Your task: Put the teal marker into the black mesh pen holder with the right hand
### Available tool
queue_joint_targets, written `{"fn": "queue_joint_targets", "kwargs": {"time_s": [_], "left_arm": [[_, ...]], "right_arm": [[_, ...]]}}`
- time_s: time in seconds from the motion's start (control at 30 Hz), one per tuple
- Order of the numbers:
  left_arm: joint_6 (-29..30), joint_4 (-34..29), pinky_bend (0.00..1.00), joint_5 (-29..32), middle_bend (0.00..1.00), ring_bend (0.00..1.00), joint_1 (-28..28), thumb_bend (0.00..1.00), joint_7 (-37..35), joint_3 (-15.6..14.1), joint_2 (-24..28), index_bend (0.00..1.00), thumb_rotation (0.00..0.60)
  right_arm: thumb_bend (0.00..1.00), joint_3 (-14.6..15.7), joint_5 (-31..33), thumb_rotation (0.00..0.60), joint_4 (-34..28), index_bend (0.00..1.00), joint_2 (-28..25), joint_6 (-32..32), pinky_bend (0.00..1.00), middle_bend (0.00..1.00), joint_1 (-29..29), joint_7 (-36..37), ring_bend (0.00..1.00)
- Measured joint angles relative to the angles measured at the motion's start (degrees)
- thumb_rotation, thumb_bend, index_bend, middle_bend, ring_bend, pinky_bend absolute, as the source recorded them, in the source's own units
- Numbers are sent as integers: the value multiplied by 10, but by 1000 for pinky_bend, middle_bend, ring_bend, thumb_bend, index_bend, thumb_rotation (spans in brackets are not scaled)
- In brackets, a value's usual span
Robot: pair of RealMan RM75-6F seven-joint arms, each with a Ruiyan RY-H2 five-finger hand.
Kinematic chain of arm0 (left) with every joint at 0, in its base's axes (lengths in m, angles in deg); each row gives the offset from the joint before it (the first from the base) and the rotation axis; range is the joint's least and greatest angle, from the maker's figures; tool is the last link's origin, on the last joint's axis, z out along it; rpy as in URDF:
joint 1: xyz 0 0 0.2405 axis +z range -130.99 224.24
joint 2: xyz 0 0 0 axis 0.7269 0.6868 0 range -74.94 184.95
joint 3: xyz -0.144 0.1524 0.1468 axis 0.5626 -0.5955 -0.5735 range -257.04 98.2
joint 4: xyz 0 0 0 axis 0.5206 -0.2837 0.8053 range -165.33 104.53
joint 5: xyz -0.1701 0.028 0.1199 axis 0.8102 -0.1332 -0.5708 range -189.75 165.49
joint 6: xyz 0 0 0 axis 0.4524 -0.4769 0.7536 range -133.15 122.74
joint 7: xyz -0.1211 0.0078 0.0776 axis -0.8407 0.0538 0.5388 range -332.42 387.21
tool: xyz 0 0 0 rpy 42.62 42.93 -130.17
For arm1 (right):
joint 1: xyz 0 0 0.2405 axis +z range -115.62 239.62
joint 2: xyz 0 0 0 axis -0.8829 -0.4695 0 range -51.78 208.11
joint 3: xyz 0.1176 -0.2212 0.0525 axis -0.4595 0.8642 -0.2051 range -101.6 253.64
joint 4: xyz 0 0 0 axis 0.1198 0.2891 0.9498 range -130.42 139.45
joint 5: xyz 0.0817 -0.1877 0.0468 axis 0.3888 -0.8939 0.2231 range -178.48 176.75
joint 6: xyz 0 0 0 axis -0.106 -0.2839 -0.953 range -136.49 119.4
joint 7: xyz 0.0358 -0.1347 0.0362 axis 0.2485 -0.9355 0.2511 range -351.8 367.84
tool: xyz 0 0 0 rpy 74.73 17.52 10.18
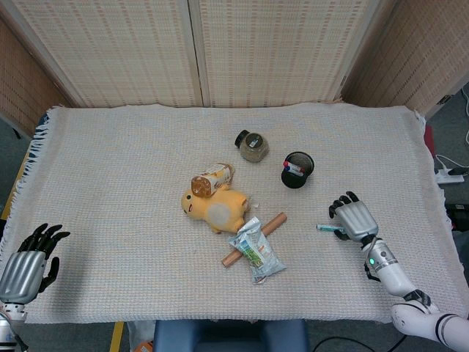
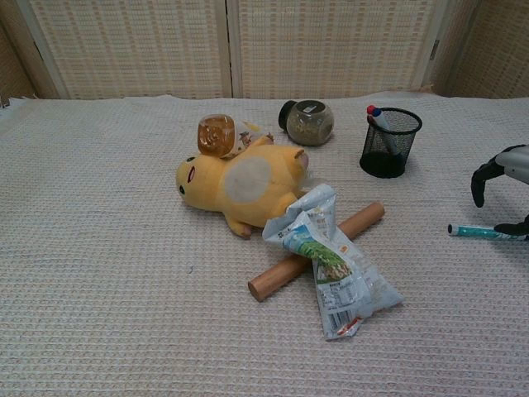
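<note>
The teal marker (image 1: pixel 326 228) (image 2: pixel 479 232) lies flat on the cloth at the right, its far end hidden under my right hand (image 1: pixel 354 218) (image 2: pixel 506 178). That hand hovers over the marker with its fingers (image 2: pixel 478 180) arched above and apart, and its thumb low beside the marker; it holds nothing. The black mesh pen holder (image 1: pixel 297 169) (image 2: pixel 389 142) stands upright behind and to the left of the marker, with a red and blue pen inside. My left hand (image 1: pixel 26 260) hovers empty at the table's front left corner, fingers apart.
A yellow plush toy (image 1: pixel 216 207) lies mid-table with an amber bottle (image 1: pixel 211 180) behind it. A snack packet (image 1: pixel 256 250) lies across a wooden rod (image 1: pixel 275 222). A round jar (image 1: pixel 252 146) lies left of the holder. The cloth's right edge is near my right arm.
</note>
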Motion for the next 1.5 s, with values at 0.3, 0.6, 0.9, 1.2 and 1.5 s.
{"fn": "queue_joint_targets", "kwargs": {"time_s": [0.3, 0.6, 0.9, 1.2, 1.5], "left_arm": [[2, 1, 172, 0, 105, 39, 1, 587, -8, 0, 3, 220, 600], [-3, 3, 175, 3, 105, 39, 0, 587, -10, 0, 2, 220, 600], [-2, 5, 182, 3, 105, 39, 0, 587, -14, 0, 3, 221, 600], [-3, 5, 182, 3, 104, 39, 0, 587, -17, -1, 3, 222, 600], [-8, 7, 183, 5, 104, 39, -2, 587, -15, -1, 1, 223, 600]], "right_arm": [[187, 5, 13, 600, 8, 464, 26, 1, 120, 311, 4, -19, 201], [187, 1, 30, 600, 30, 467, 49, 15, 120, 311, 16, -15, 204], [209, -1, 43, 600, 35, 548, 63, 26, 120, 311, 29, -32, 223], [252, 1, 56, 600, 30, 603, 63, 12, 120, 311, 26, -52, 249], [275, 1, 44, 600, -6, 632, 41, -27, 120, 311, 15, -43, 269]]}}
